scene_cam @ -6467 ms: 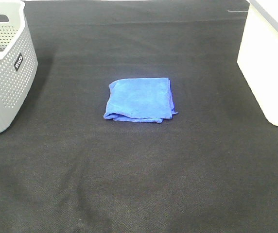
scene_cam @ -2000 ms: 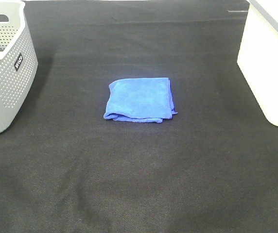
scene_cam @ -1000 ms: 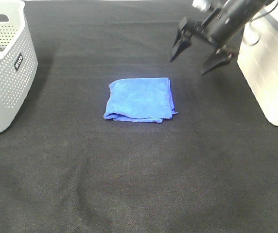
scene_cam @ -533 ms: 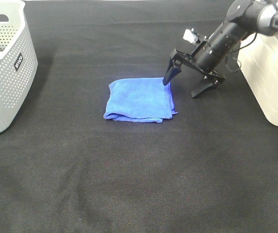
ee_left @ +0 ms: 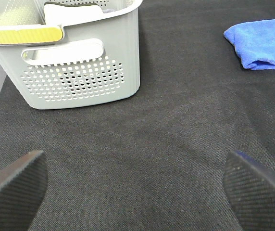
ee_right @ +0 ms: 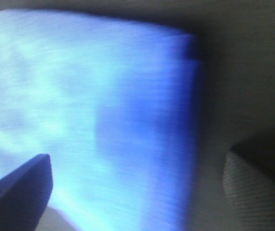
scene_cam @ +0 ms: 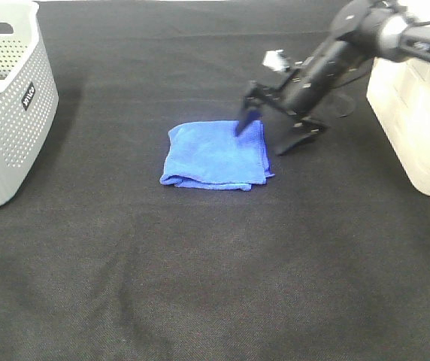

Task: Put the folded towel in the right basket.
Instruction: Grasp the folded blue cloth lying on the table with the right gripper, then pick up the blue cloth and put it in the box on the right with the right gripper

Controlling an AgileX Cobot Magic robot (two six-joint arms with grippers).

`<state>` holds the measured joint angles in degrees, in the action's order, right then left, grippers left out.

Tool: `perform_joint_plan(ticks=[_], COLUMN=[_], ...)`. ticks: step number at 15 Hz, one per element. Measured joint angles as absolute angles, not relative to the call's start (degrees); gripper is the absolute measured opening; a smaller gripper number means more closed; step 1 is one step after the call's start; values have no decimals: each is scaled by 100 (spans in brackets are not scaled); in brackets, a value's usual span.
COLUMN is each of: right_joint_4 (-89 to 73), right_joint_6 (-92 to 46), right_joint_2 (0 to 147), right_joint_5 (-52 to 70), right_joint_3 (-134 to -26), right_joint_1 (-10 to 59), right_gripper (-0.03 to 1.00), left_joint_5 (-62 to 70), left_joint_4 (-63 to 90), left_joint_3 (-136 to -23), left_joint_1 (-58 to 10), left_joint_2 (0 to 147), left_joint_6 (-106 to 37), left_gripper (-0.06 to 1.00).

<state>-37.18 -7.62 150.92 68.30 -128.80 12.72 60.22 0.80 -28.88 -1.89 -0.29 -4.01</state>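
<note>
Right gripper has moved down and left from half a second ago, now at far right corner of folded blue towel. Fingers wide apart, one tip over cloth, other over black tabletop beside towel's right edge. Towel lies flat mid-table, well apart from white right basket and grey perforated basket. Left gripper hovers near grey basket, fingers spread, empty.

Black fabric-covered table. A blue folded towel lies flat at centre. A grey perforated basket stands at far left, a white basket at far right. All three well apart.
</note>
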Motion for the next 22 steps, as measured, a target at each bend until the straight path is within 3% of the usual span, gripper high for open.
perform_joint_plan(ticks=[3,7,15,22], right_joint_4=[-4269,-4034,-3644,-2911], right_joint_6=[-905,-900,-1387,-1507], right_joint_2=[15229,15338,14335,11975], right_joint_5=[6675,6440,6927,6956], right_joint_3=[-12903,-12892,-12834,-12834], right_joint_1=[1822,2023,1793,510], right_gripper=[83,19,17,17], left_joint_5=[6022,6022,6022,6022], left_joint_4=[80,80,86,86], left_joint_3=[-2888,-2888,-2888,-2888], left_joint_1=[-189,-189,-189,-189], left_joint_2=[-29,-29,-29,-29], left_joint_6=[-401,-395,-395,-395], left_gripper=[92,92,92,92])
